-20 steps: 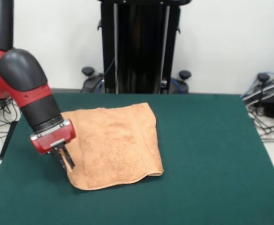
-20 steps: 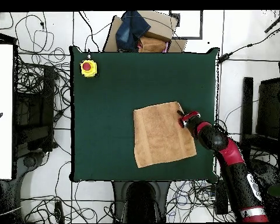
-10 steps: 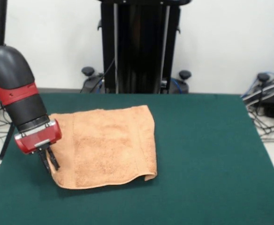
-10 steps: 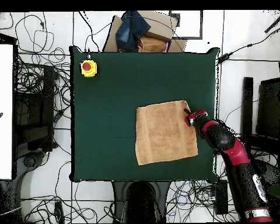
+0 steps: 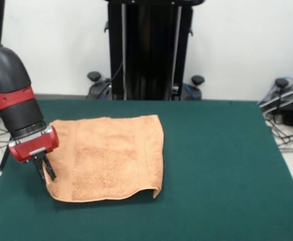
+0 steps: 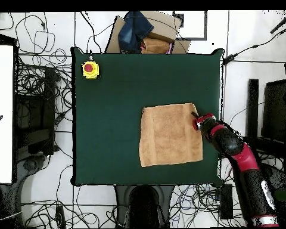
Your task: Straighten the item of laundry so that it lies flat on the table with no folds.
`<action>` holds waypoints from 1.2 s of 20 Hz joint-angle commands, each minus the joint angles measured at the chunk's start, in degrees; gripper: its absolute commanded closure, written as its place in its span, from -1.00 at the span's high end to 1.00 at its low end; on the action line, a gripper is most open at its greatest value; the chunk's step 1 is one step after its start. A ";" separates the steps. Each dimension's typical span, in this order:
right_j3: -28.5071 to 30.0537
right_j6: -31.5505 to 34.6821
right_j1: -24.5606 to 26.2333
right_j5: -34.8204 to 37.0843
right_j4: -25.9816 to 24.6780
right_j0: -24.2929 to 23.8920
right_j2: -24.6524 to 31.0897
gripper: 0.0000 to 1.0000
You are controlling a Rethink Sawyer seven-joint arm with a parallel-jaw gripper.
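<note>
The item of laundry, an orange-tan towel, lies spread on the left half of the green table. Its near right corner curls up a little off the cloth. My gripper stands at the towel's near left corner, shut on its edge, with the red wrist just above. From overhead the towel sits right of the table's middle, and the gripper pinches its upper right corner.
A yellow box with a red button stands at the table's top left corner in the overhead view. A cardboard box with blue cloth sits beyond that edge. The table's side edge runs close to my gripper.
My gripper has moved toward the table's side edge, dragging the towel's corner with it. The towel has shifted the same way and spread wider and flatter.
</note>
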 commanded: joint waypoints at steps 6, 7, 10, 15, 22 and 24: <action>-0.91 -1.38 -0.72 -4.50 -3.28 -0.41 -4.29 -1.00; -1.08 -1.96 -0.42 -4.45 -3.24 -0.59 -4.00 -1.00; -1.56 -2.68 -0.29 -4.63 -3.49 -0.72 -3.72 -1.00; -1.93 -4.62 -0.17 -4.06 -3.44 -1.10 -2.59 -1.00; -3.12 -5.90 -1.50 -3.24 -3.60 -0.44 -1.73 -1.00; -3.16 -6.03 -2.19 -2.66 -3.53 -0.31 -1.78 -1.00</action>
